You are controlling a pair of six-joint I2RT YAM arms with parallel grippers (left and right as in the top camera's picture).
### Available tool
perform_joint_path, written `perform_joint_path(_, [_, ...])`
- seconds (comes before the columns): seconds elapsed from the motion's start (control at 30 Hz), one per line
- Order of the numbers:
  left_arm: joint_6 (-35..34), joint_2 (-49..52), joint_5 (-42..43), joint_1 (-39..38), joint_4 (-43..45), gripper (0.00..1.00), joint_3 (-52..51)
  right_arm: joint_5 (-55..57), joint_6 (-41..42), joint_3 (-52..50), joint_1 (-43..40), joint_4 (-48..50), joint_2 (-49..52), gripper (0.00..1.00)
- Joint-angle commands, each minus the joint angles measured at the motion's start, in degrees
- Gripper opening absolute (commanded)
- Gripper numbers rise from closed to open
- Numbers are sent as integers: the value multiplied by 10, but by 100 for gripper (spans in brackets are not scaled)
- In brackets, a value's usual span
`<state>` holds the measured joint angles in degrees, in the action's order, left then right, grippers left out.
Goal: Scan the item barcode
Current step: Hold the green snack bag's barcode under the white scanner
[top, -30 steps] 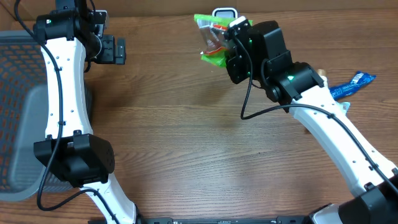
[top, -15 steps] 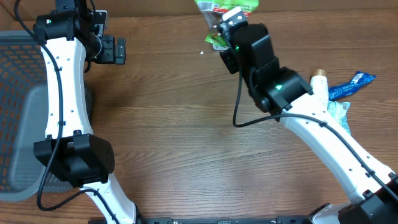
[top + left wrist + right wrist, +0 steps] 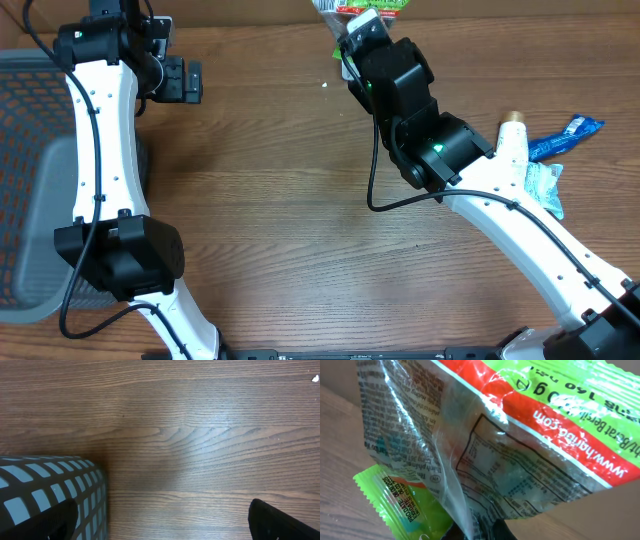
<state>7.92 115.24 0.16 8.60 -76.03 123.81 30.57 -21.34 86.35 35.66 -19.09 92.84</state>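
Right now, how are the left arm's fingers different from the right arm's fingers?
The left fingers are wide open and hold nothing; the right fingers are shut on a candy bag. The left fingers sit near the gray basket; the right fingers reach toward the far edge of the table. Both pairs are black.

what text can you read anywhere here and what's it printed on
"www.haribo.com": upside down on the red band of the candy bag.
"160 g", apparently with "Berat Bersih" beside it: upside down on the green band at the bag's top.
Print in the boxed table and on the clear film: too blurred to read.
Stamp on the green serrated corner: too small.
On the blue packet, overhead view: nothing legible.
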Motion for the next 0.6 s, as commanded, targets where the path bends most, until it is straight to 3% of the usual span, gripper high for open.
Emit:
perform_joint_path(0.0, [10,-20,-2,-5,0,100,10,15,-1,17,0,16,-28,4])
perform_joint_path(0.23, [10,-20,-2,-5,0,100,10,13,9,17,-28,97,-10,4])
perform_joint_path(0.33, [10,-20,-2,-5,0,100,10,14,-37,17,-48,127,10,4])
perform_joint_path(0.43, [10,-20,-2,-5,0,100,10,13,-178,17,-66,142,39,4])
perform_joint_path(0.5, [10,-20,-2,-5,0,100,10,25,-345,17,-75,167,65,4])
perform_joint_path(0.57, [10,-20,-2,-5,0,100,10,36,-449,17,-79,186,82,4])
